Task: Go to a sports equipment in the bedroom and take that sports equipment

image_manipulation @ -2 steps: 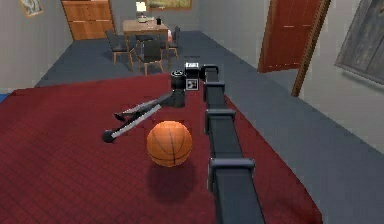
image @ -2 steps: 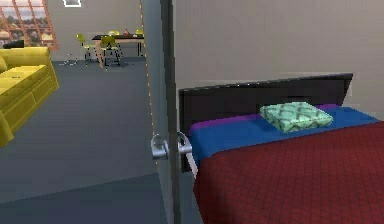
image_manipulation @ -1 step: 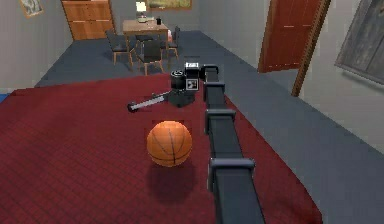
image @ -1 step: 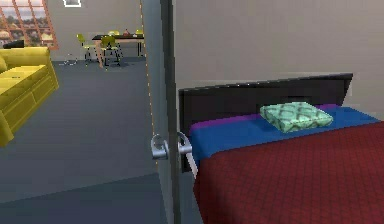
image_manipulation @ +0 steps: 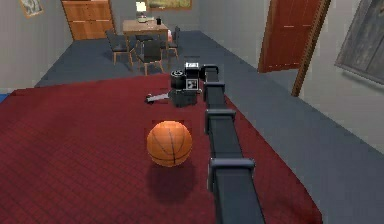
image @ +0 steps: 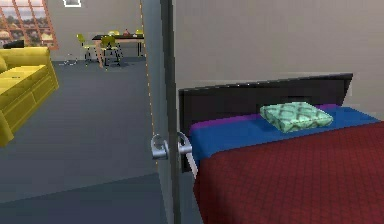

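Observation:
An orange basketball [image_manipulation: 169, 143] lies on the dark red bedspread [image_manipulation: 70, 150] in the arm side view. The dark arm [image_manipulation: 225, 150] rises just to its right and reaches past it. Farther out, near the bed's far edge, is my gripper [image_manipulation: 158, 97], left of the white marker squares [image_manipulation: 187, 84]. The ball sits closer in than the fingers [image_manipulation: 152, 97]. I cannot tell whether the gripper holds anything. In the forward view the same bed [image: 300, 170] shows a red cover, a blue sheet, a dark headboard [image: 260, 95] and a green patterned pillow [image: 296, 116].
A grey door edge with a metal handle [image: 160, 146] stands upright in the forward view's middle, beside a yellow sofa [image: 25, 85] and a distant dining table [image: 115, 40]. The arm side view has a table with chairs [image_manipulation: 145, 35], wooden doors [image_manipulation: 290, 35] and grey floor [image_manipulation: 300, 140].

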